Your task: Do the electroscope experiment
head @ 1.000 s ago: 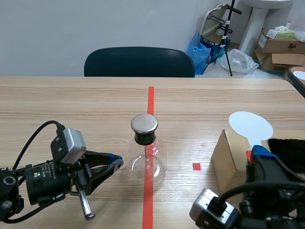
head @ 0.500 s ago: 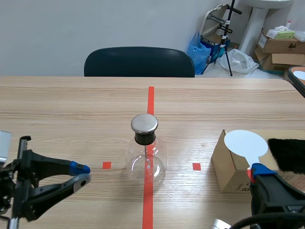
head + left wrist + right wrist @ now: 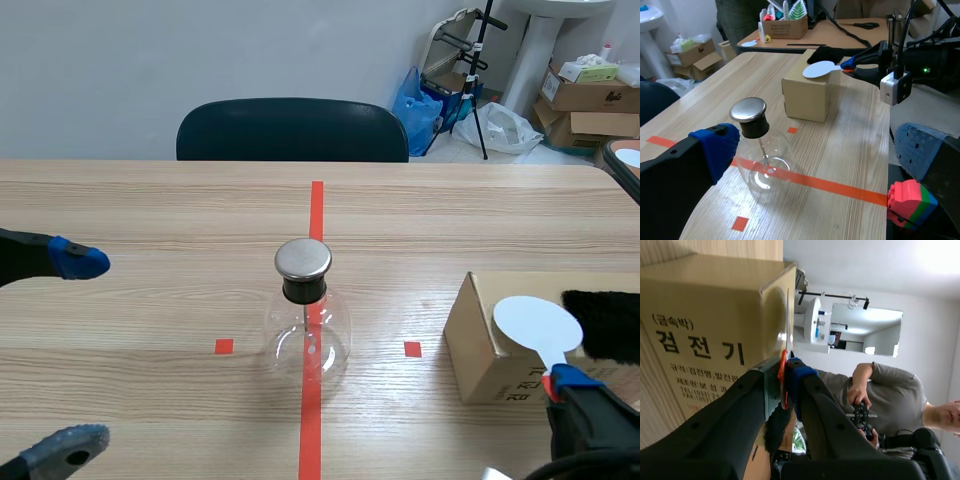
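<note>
The electroscope, a round glass flask (image 3: 307, 340) with a metal cap (image 3: 303, 258), stands on the red tape line at mid-table. In the left wrist view the flask (image 3: 760, 157) stands ahead of my left gripper (image 3: 817, 142), nearer one finger. My left gripper (image 3: 70, 355) is open wide at the table's left, well apart from the flask. My right gripper (image 3: 575, 385) is shut on the red handle of a white disc paddle (image 3: 538, 325), held over the cardboard box (image 3: 490, 340). The right wrist view shows the paddle (image 3: 787, 325) edge-on between the shut fingers (image 3: 801, 377), close against the box (image 3: 705, 325).
A black furry cloth (image 3: 605, 322) lies on the box at the right. A dark chair (image 3: 292, 130) stands behind the table's far edge. Boxes and bags sit on the floor beyond (image 3: 585, 95). A person (image 3: 890, 395) shows in the right wrist view's background.
My left gripper drew back from beside the flask to the left and opened wide. My right gripper carried the paddle a little right and lower, over the box.
</note>
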Motion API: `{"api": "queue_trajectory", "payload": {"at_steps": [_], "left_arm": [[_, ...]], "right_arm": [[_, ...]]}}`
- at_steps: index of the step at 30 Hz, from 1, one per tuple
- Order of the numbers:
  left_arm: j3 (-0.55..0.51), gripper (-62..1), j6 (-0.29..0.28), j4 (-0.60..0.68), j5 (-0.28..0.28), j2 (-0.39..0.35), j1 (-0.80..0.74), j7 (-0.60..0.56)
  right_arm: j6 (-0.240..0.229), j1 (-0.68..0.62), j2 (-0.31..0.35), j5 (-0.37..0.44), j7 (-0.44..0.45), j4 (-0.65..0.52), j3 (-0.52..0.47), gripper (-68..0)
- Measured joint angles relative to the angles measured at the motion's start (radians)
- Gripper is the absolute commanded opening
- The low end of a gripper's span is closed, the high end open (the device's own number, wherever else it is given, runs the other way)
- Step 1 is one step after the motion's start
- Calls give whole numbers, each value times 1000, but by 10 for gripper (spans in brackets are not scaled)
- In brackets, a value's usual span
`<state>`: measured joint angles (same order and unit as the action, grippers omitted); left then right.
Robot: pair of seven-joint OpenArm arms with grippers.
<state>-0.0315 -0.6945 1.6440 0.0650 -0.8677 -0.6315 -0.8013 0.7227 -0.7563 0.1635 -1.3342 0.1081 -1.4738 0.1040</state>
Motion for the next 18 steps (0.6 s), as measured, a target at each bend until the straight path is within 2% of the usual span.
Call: {"api": "queue_trajectory", "payload": {"at_steps": [9,18], "left_arm": [[-23,14,0,0,-1,0,-23,3],[-23,14,0,0,-1,0,-22,3]], "right_arm": [[7,30,0,0,38,82,-5,-664],[11,32,0,0,37,87,-5,-664]]}}
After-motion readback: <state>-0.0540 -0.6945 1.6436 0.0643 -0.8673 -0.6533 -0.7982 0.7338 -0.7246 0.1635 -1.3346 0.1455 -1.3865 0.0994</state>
